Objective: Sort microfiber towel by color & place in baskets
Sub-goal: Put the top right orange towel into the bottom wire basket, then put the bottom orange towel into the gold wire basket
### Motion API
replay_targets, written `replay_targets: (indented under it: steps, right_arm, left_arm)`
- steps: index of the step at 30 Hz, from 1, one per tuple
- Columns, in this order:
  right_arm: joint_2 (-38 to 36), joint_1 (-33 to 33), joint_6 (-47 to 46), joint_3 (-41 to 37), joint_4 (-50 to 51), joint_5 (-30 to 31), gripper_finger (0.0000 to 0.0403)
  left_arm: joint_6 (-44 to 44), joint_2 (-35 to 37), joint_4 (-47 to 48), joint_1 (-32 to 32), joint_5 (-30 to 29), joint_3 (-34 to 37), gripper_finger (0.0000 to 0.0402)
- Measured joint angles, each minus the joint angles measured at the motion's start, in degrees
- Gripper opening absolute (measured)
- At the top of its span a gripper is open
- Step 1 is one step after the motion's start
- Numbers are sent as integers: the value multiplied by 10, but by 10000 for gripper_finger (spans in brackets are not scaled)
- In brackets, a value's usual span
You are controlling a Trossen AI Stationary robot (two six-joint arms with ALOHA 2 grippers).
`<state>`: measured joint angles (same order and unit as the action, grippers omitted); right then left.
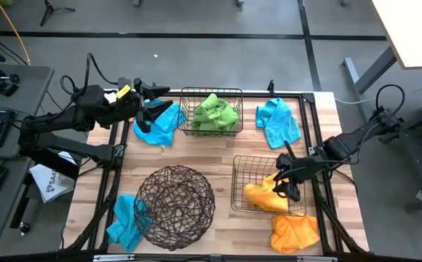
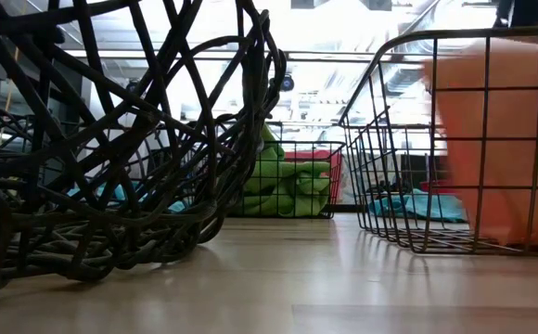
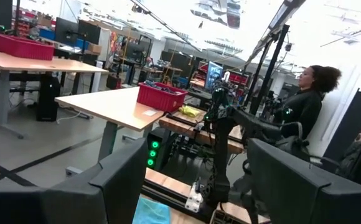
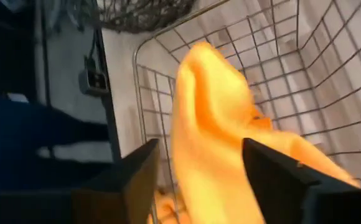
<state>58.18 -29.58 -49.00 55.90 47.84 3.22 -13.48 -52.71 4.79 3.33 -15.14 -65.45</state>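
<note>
My right gripper point(image 1: 289, 185) point(image 4: 199, 146) reaches down into the near-right rectangular basket point(image 1: 236, 182), opening around an orange towel point(image 1: 264, 195) that stands tall inside the mesh in the low view point(image 2: 501, 139). My left gripper point(image 1: 151, 105) point(image 3: 199, 146) is open at the left edge of a blue towel point(image 1: 166, 124) lying on the table's far left; it is held well above the towel and does not touch it. The far rectangular basket point(image 1: 185, 102) holds green towels point(image 1: 215, 113). The round woven basket point(image 1: 174, 206) sits near the front. My right gripper has a bunched fold of the orange towel point(image 4: 208, 162) between its two fingers point(image 4: 137, 180), coming from above and slanting down into the basket. The cloth hangs below the fingers inside the mesh, and its lower part lies on the basket floor point(image 1: 258, 198).
A second orange towel point(image 1: 295, 231) lies on the table at the near right corner. More blue towels lie at the far right point(image 1: 278, 120) and beside the round basket at the near left point(image 1: 127, 218). A person point(image 3: 308, 106) sits beyond the table.
</note>
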Motion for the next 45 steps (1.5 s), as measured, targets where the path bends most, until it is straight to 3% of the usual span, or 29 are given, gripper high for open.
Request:
replay_targets:
  steps: [5, 9, 14, 20, 24, 27, 40, 45]
  right_arm:
    - [30, 15, 51, 81, 68, -67, 303]
    - [57, -6, -44, 100, 49, -137, 317]
    - [107, -101, -172, 100, -4, -204, 318]
    - [177, -215, -367, 100, -21, -208, 319]
    - [220, -253, -524, 100, -14, -206, 319]
    - [253, -266, -588, 100, -13, -200, 319]
    - [369, -267, -679, 100, -19, -196, 319]
    - [392, -267, -694, 101, -32, -161, 319]
  left_arm:
    - [-14, 0, 1, 0, 0, 0, 262]
    - [-14, 0, 1, 0, 0, 0, 262]
    - [-14, -4, 3, 0, 0, 0, 262]
    - [-13, -11, 2, 0, 0, 0, 262]
    - [-13, -13, 1, 0, 0, 0, 262]
    - [-13, -14, 1, 0, 0, 0, 262]
    - [-13, -13, -1, 0, 0, 0, 262]
    - [-13, -13, -1, 0, 0, 0, 262]
